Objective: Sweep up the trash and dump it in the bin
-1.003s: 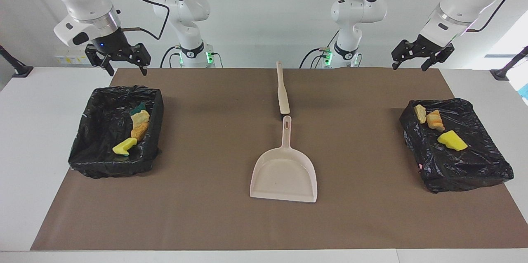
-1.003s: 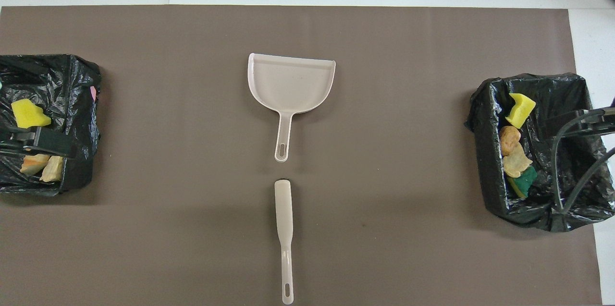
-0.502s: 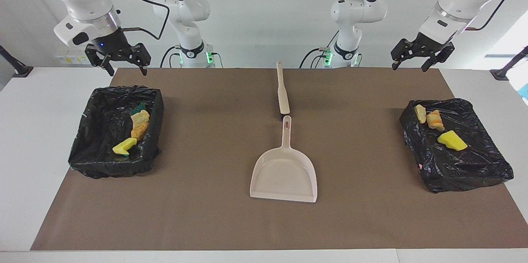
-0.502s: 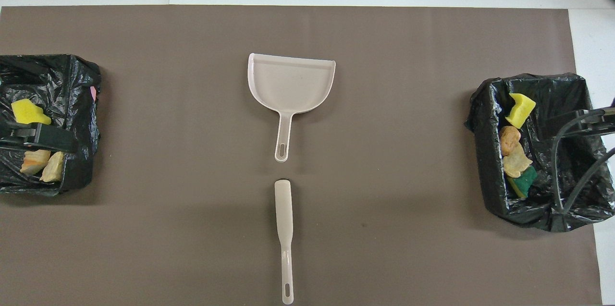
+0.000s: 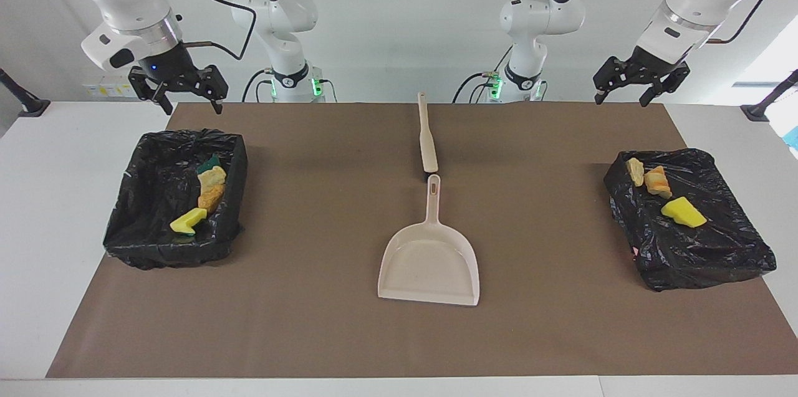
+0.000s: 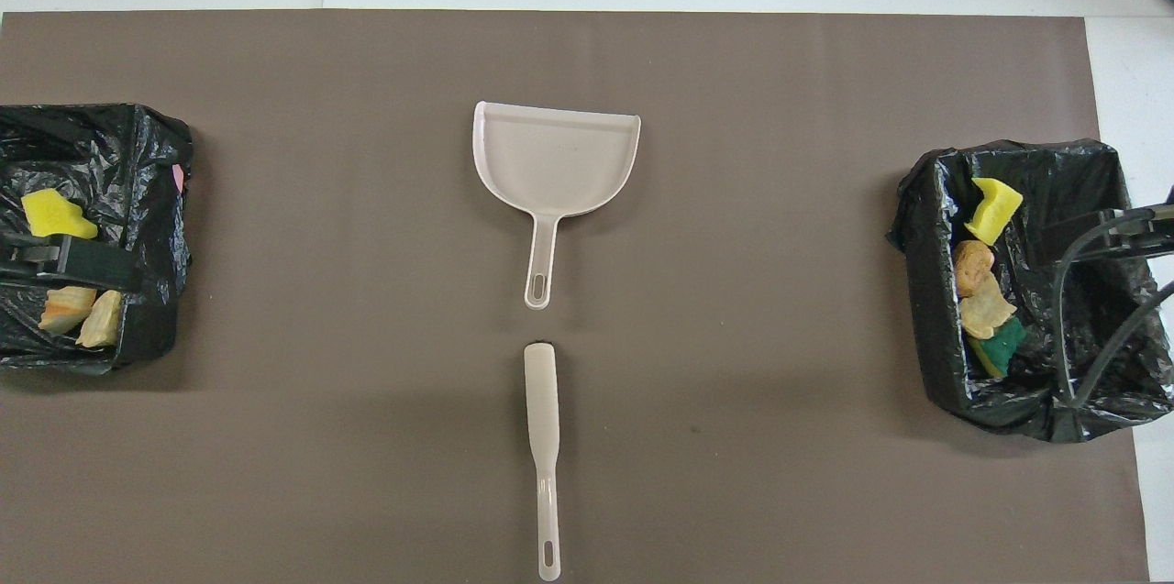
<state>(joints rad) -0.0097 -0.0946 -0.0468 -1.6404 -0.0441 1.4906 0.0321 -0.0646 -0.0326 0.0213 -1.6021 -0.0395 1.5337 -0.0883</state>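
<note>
Almost nothing shifts in this last second. The right gripper (image 5: 184, 93) hangs over the table edge by its bin (image 5: 174, 197), fingers spread, empty. Four scraps (image 5: 209, 192) lie in that bin. The brush (image 5: 427, 135) and dustpan (image 5: 430, 260) rest mid-mat, untouched. Three scraps (image 5: 662, 190) sit on the other bin (image 5: 689, 222), and above it the left gripper (image 5: 639, 80) has lifted a little, fingers apart, empty. Sweeping looks finished; both arms seem to be retiring.
</note>
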